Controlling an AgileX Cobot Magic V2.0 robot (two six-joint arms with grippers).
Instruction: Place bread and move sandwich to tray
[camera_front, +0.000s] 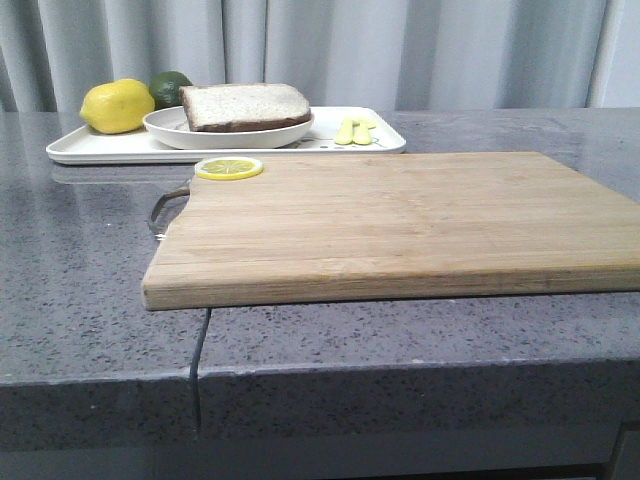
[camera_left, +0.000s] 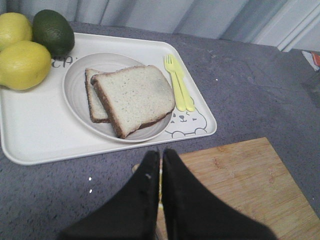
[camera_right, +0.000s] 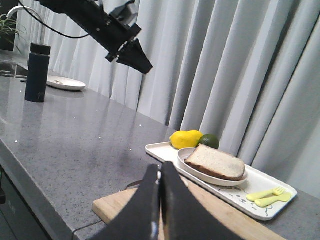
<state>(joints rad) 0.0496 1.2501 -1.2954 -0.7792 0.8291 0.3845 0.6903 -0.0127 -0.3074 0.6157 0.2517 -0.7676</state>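
Observation:
Two slices of bread (camera_left: 135, 97) lie overlapping on a round white plate (camera_left: 75, 95) on the white tray (camera_left: 35, 135); the bread also shows in the front view (camera_front: 245, 105) and the right wrist view (camera_right: 215, 162). No egg filling shows, but the two slices are the sandwich. My left gripper (camera_left: 160, 152) is shut and empty, high above the table edge of the tray; it also shows in the right wrist view (camera_right: 142, 62). My right gripper (camera_right: 160, 166) is shut and empty above the near left of the cutting board (camera_front: 400, 220). Neither gripper shows in the front view.
The tray (camera_front: 100, 148) also holds lemons (camera_front: 117, 106), a dark green fruit (camera_front: 170, 88) and a yellow fork and spoon (camera_front: 355, 131). A lemon slice (camera_front: 229, 168) lies on the board's far left corner. A dark bottle (camera_right: 37, 72) and another plate (camera_right: 65, 83) stand far off.

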